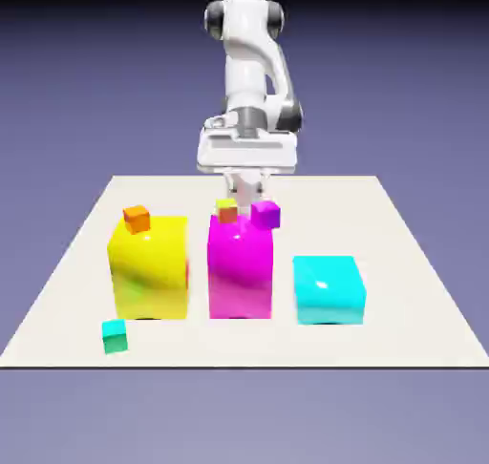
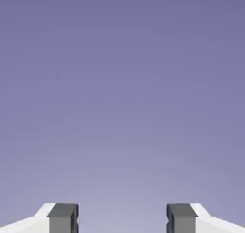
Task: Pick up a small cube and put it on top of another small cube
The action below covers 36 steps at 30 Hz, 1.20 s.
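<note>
Gripper [image 2: 122, 220] open on my feed, jaws well apart, nothing between them (only backdrop). I see the green cube [image 1: 115, 336] on the table [image 1: 401, 252], front left; purple cube [image 1: 265, 214] behind the magenta block [image 1: 240, 266].

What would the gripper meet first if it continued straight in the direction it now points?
The way looks free: in the hand view, between the open gripper's grey fingertips only plain blue-violet backdrop shows, though depth there cannot be judged.
</note>
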Available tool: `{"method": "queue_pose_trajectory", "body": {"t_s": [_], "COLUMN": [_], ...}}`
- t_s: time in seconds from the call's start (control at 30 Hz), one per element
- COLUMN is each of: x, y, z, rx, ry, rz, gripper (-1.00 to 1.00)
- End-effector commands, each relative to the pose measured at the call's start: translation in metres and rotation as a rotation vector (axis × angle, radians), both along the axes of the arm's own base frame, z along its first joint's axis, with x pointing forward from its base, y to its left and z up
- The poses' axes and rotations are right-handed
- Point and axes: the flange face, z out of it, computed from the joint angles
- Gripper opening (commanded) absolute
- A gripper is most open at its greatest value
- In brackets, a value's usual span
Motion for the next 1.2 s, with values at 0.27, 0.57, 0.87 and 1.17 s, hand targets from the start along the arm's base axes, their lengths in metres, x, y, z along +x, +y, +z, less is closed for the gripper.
{"method": "queue_pose_trajectory", "body": {"t_s": [0.27, 0.57, 0.87, 1.17], "x": [0.078, 0.129, 0.143, 0.118], "y": [-0.065, -0.149, -0.242, -0.286], "z": [-0.05, -0.127, -0.224, -0.334], "rx": [-0.107, -0.162, -0.159, -0.139], "ry": [0.322, 0.658, 1.002, 1.147], "rz": [0.025, 0.069, 0.134, 0.168], "gripper": [0.0, 0.0, 0.0, 0.0]}}
